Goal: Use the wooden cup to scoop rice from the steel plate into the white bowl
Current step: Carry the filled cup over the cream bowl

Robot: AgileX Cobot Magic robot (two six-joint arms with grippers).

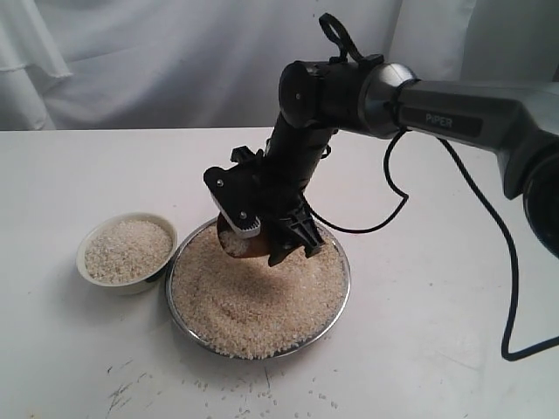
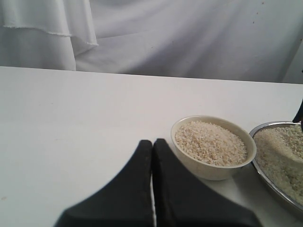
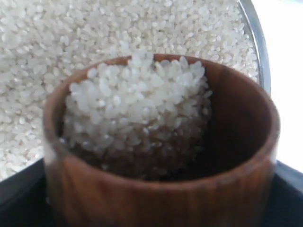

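Note:
The steel plate (image 1: 343, 297) sits mid-table, heaped with rice (image 1: 258, 301). My right gripper (image 1: 262, 229) is shut on the wooden cup (image 1: 249, 248), which is tilted just above the heap at the plate's back left. The right wrist view shows the cup (image 3: 156, 198) partly filled with rice (image 3: 137, 104), over the plate's rice (image 3: 71, 33). The white bowl (image 1: 84, 262) stands just left of the plate, full of rice (image 1: 127, 249). My left gripper (image 2: 152, 142) is shut and empty, well above the table, some way from the bowl (image 2: 203, 168); it is out of the exterior view.
Loose grains (image 1: 262, 397) are scattered on the white table in front of the plate. A black cable (image 1: 511, 288) hangs from the right arm down to the table on the right. A white cloth backdrop (image 1: 175, 61) closes off the rear.

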